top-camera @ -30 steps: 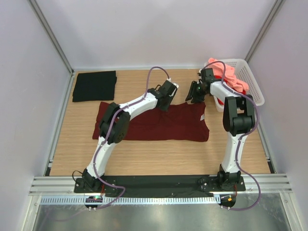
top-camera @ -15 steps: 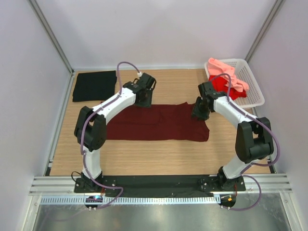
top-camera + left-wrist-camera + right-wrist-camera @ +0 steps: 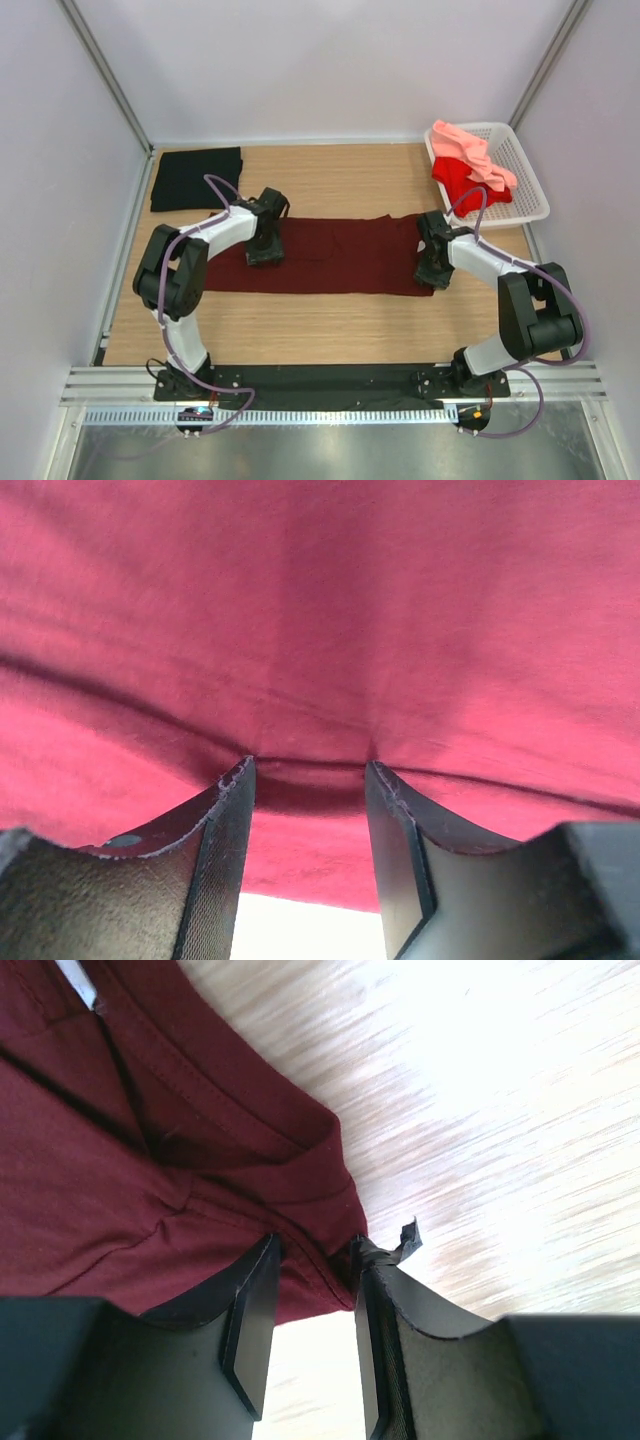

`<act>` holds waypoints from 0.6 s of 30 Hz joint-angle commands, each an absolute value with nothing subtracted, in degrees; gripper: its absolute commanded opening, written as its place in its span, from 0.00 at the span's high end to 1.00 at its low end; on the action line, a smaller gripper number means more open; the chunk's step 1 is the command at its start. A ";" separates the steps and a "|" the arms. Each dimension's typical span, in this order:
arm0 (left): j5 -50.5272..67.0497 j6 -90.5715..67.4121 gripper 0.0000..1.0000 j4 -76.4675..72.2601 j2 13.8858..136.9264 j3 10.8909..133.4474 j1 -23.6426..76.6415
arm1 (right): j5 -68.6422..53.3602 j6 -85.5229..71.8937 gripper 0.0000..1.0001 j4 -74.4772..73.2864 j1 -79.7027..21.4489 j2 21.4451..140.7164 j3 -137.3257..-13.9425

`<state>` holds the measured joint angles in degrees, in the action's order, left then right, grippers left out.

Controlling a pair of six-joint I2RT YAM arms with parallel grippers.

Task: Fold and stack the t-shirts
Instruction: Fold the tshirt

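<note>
Maroon t-shirt: left fingers stand parted, tips pressed down on the cloth with a small ridge bunched between them, not pinching it. They were tighter a second ago, so this reads as a release. Right fingers are parted at the folded edge at the neck end, white label just beyond. Change over the last second: both arms came from the far side toward the near side, and the shirt, hardly changed, still lies as a long narrow band across the middle of the bench. Likely the lengthwise fold is down, with cross folds and stacking not yet done. Black t-shirt sits folded at the far-left corner, probably the stack base. Red t-shirt and salmon t-shirt are heaped in the white basket at far right, unfolded.
</note>
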<state>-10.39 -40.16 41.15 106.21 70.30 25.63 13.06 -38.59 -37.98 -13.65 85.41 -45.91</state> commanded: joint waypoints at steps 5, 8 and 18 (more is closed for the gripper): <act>-13.98 -45.79 0.49 42.36 98.71 67.67 24.35 | 22.76 -37.97 0.59 -37.34 -13.45 83.41 -46.66; -12.40 -43.78 0.46 44.20 95.54 70.04 24.35 | 22.94 -37.18 0.56 -41.11 -13.45 82.27 -51.05; -7.14 -35.95 0.43 44.65 96.06 77.87 22.33 | 14.95 -63.25 0.48 -54.93 -13.89 88.14 -72.31</act>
<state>-10.57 -38.68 44.82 96.88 76.88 24.01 17.82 -50.87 -49.47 -13.67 85.45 -67.94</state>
